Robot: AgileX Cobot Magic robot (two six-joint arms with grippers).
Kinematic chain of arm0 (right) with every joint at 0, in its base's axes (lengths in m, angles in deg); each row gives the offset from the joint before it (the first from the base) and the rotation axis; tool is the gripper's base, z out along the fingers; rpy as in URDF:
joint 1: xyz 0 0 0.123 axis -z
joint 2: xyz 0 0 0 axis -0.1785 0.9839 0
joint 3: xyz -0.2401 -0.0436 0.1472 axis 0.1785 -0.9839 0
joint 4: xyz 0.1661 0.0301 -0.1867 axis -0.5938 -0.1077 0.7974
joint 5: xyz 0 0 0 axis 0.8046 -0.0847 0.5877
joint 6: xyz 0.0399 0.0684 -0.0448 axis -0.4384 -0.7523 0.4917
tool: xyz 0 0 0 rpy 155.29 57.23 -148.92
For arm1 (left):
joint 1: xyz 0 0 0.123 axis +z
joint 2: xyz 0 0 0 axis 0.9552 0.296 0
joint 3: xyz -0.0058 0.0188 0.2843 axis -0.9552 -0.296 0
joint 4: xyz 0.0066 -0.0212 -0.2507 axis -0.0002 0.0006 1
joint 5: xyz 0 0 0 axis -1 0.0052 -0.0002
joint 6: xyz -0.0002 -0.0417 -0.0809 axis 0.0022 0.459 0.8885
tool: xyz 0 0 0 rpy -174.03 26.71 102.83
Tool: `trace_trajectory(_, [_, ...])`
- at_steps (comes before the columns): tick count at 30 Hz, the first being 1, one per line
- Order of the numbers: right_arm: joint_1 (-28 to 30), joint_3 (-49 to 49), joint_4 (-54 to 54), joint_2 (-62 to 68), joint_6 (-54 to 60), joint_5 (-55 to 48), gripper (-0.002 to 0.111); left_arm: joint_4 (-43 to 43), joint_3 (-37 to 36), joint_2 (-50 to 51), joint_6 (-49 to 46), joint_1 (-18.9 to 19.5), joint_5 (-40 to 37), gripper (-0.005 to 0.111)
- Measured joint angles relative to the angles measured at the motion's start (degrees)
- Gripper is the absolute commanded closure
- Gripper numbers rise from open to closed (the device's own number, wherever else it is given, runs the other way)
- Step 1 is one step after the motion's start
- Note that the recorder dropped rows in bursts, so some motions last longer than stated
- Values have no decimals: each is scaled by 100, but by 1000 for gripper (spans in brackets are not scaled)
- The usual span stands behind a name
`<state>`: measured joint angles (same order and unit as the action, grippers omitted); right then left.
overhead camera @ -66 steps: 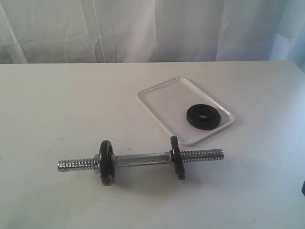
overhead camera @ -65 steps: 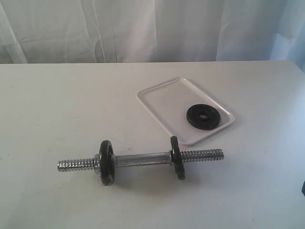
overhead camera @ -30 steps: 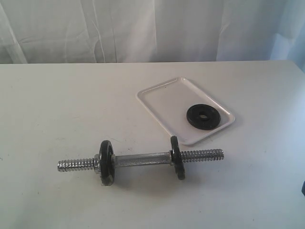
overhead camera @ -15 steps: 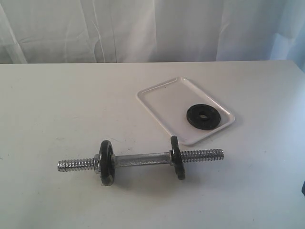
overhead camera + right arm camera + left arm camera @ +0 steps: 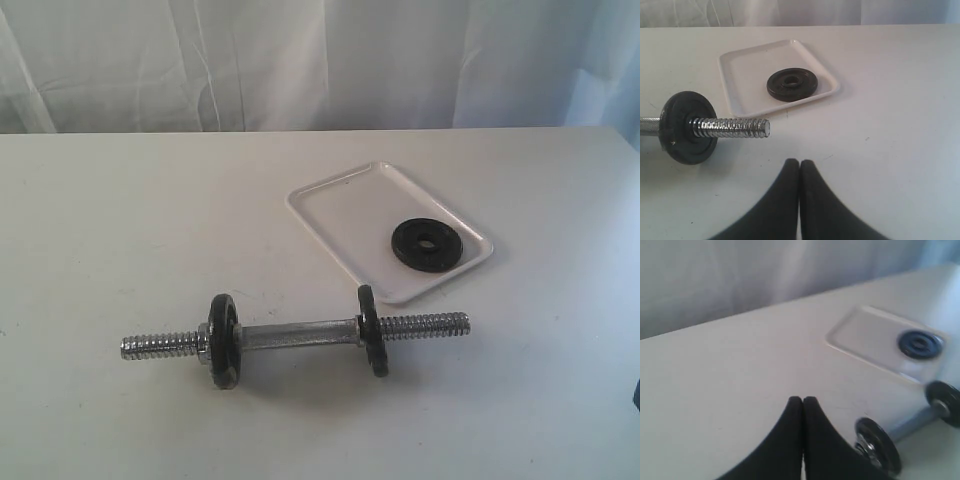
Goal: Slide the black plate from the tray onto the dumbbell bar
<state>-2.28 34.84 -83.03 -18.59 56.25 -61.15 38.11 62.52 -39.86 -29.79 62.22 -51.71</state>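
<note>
Black plate (image 5: 427, 245) lay flat in the tray (image 5: 340, 200), near the dumbbell bar (image 5: 300, 334), in the exterior view; nothing had moved, so the task was not begun. Left wrist view: left jaws pressed together, empty. Right wrist view: right jaws likewise, plate well ahead.

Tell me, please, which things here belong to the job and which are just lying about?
For the job: black plate, tray, dumbbell bar.
Just there: table, curtain.
</note>
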Motion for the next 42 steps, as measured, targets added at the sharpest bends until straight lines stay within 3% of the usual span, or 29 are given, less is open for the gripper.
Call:
trace_trajectory(4, [0,0,0,0,0,0,108,680,798,1154,-1548,-203,-757,107])
trace_trajectory(14, [0,0,0,0,0,0,108,764,2009,3258,-2674,-255,-1583,107])
trace_trajectory(18, [0,0,0,0,0,0,108,438,2326,3782,-2784,-495,-1720,105])
trace_trajectory(20, [0,0,0,0,0,0,108,95,2490,4031,-2799,-779,-1764,95])
trace_trajectory(27, [0,0,0,0,0,0,108,-246,2889,4704,-2824,-1801,-1442,42])
trace_trajectory(34, [0,0,0,0,0,0,108,-507,2936,5606,-2846,-2349,-1189,22])
trace_trajectory(42, [0,0,0,0,0,0,108,-1115,2936,6477,-3020,-2968,-607,19])
